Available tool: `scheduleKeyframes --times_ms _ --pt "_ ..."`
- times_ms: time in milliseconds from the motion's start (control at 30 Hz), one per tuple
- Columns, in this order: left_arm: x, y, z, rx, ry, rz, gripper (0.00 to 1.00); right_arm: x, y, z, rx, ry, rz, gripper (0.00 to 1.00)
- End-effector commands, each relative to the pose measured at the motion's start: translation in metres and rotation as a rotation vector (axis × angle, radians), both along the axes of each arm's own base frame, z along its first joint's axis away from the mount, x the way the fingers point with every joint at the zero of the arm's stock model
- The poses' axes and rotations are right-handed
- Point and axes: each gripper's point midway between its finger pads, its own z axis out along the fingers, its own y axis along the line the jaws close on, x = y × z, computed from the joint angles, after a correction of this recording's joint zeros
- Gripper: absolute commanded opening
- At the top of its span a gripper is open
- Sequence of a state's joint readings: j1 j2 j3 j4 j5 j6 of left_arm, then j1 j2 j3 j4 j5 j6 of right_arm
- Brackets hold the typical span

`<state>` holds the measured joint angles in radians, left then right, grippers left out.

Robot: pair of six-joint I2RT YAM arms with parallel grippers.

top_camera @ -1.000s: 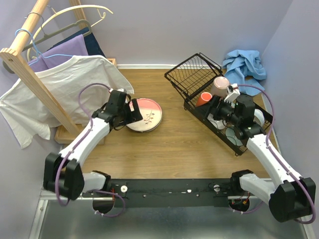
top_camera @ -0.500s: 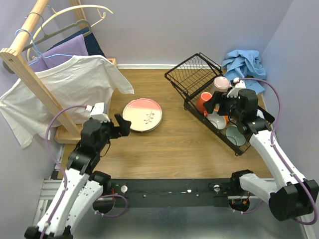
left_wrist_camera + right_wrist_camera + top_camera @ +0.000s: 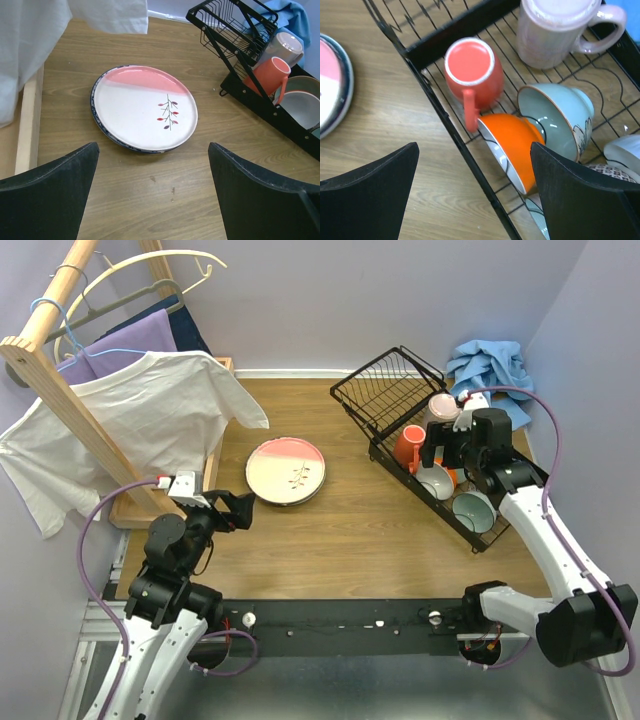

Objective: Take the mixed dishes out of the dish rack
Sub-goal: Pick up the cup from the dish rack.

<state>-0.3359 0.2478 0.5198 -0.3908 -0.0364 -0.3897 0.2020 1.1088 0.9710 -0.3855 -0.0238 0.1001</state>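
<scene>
The pink-and-cream plate (image 3: 286,470) with a leaf sprig lies flat on the wooden table, on top of a plate with a dark blue rim (image 3: 101,125). My left gripper (image 3: 241,510) is open and empty, near and left of the plates (image 3: 145,106). The black wire dish rack (image 3: 390,390) stands at the right. It holds an orange mug (image 3: 475,67), a pink mug (image 3: 552,27), an orange bowl (image 3: 517,142) and a pale-green bowl (image 3: 560,115). My right gripper (image 3: 433,450) is open and empty, above the rack's left rail (image 3: 455,125), beside the orange bowl.
A wooden clothes stand (image 3: 70,390) with a white shirt (image 3: 140,410) and hangers fills the left side. A blue cloth (image 3: 492,370) lies behind the rack. A patterned dish (image 3: 615,172) and a white piece (image 3: 626,149) sit further along the rack.
My left gripper has drawn back from the pink-and-cream plate toward the near left. My right gripper has moved to the right, back from the orange mug.
</scene>
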Motion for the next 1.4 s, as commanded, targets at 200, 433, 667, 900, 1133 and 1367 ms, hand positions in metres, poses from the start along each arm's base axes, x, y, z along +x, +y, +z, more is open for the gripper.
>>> scheduleKeyframes --times_ms 200,433,667,900,1133,1367 --pt "-0.001 -0.018 0.003 0.039 -0.032 -0.119 0.99 0.006 0.006 -0.013 0.004 0.084 0.025 1.0" --pt "-0.001 -0.018 0.002 0.044 -0.032 -0.117 0.99 0.027 0.02 -0.023 0.113 0.117 -0.018 1.0" --pt "-0.001 -0.016 0.002 0.046 -0.034 -0.106 0.99 0.062 0.013 -0.024 0.049 0.112 -0.067 1.0" --pt "0.001 -0.014 0.001 0.049 -0.028 -0.097 0.99 0.093 0.006 -0.043 -0.03 0.157 -0.106 1.0" --pt "0.002 -0.014 -0.001 0.055 -0.017 -0.092 0.99 0.105 0.016 -0.07 -0.032 0.23 -0.065 1.0" --pt "0.004 -0.013 -0.003 0.057 -0.01 -0.087 0.99 0.112 0.023 -0.093 -0.045 0.285 -0.04 1.0"
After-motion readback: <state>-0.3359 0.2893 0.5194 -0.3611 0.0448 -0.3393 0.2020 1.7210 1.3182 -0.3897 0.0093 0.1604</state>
